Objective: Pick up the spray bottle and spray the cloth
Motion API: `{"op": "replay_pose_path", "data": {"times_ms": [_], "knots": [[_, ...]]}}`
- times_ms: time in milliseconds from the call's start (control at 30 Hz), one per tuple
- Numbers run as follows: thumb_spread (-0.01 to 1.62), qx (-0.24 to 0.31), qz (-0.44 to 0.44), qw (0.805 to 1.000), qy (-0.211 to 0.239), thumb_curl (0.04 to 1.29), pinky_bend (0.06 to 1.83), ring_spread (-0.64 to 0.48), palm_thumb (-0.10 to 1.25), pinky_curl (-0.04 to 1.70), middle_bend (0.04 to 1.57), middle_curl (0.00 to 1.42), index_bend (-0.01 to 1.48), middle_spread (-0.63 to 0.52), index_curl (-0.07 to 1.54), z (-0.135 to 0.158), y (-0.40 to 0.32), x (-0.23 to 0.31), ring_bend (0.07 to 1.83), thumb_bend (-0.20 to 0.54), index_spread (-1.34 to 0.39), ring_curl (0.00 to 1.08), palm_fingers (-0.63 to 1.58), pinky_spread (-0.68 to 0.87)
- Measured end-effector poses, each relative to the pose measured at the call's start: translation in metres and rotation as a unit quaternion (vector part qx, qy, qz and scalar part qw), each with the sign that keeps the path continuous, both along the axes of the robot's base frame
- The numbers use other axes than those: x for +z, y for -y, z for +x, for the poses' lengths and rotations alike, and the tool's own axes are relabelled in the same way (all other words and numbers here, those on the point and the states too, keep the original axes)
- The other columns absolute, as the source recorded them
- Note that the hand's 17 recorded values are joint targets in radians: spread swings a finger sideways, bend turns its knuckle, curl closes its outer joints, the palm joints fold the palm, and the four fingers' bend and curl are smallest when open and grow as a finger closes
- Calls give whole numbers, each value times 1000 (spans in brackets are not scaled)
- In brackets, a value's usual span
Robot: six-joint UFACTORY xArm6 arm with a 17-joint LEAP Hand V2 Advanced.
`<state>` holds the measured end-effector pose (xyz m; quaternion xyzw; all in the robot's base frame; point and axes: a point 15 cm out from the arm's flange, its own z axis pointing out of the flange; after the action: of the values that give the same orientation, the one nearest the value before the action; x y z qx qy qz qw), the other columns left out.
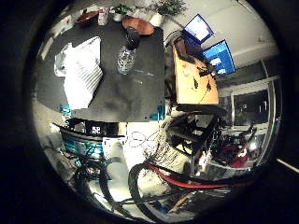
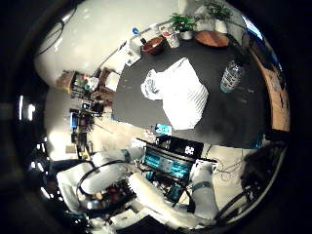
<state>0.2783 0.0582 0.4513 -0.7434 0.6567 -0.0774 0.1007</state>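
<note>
A clear spray bottle (image 1: 127, 58) with a black spray head stands upright on a dark table (image 1: 121, 98), right beside a crumpled white cloth (image 1: 82, 67). The right thumb side palm view shows the same bottle (image 2: 232, 76) and cloth (image 2: 175, 90) on the table (image 2: 229, 122). Both look small and far off. White parts of my arms (image 2: 151, 200) show in the lower part of that view, well away from the bottle and cloth.
A brown bowl (image 2: 153, 45), potted plants (image 2: 182, 21) and a wooden plate (image 2: 210, 39) stand along the table's far end. A wooden desk (image 1: 194, 82) with monitors (image 1: 213, 54) stands beside the table. Equipment racks (image 2: 171, 156) stand at the table's near edge.
</note>
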Motion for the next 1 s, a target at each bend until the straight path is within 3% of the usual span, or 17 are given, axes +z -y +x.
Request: {"op": "replay_pose_path", "data": {"times_ms": [1000], "knots": [[926, 18, -3, 1000, 18, 328, 741, 257, 319, 281, 169, 242, 174, 25, 307, 5, 4, 8, 270, -32, -422, 268, -13, 575]]}}
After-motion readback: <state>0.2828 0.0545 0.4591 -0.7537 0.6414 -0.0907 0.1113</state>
